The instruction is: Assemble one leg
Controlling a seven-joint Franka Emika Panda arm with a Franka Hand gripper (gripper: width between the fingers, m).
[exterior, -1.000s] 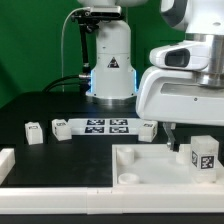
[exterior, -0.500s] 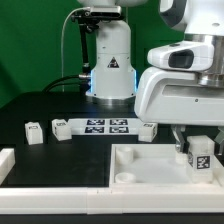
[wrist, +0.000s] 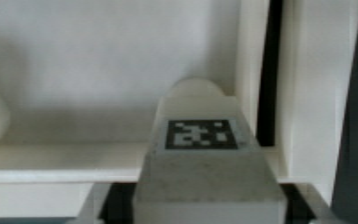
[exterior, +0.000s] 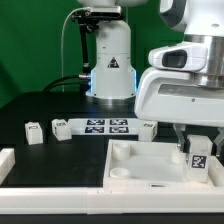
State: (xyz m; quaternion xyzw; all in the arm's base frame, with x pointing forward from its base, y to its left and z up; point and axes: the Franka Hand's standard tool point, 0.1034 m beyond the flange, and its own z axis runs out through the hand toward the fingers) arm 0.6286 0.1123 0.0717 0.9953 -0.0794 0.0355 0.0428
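Gripper (exterior: 199, 152) is clamped on one leg (exterior: 200, 153), the tagged white peg, gripping it where it already stands in the corner of the large white tray-like part (exterior: 150, 167) at the exterior view's right. The wrist view shows the leg (wrist: 201, 135) square between the jaws, tag facing the camera, pale tray surface behind it; the corner hole is not visible there, so alignment can't be checked. Leg bottom is down in the corner, but fully seated or not: cannot tell. Risks, as judgement: if the peg is off-centre from the hole, it rests on the tray surface and pushing down could skid the tray on the black tabletop (exterior: 40, 105) or tilt the peg in the grip. The tray wall sits just beside the gripper, so a finger could catch on it. If the leg needs twisting in, a loose hold could let it slip and cross-seat. Letting go early would leave the leg loose and liable to topple inside the tray. Three other loose legs (exterior: 34, 131) lie on the tabletop beside the marker board (exterior: 100, 126), well apart from the work, so they are unlikely to interfere. A white block (exterior: 5, 160) at the exterior view's left edge is also clear of it.
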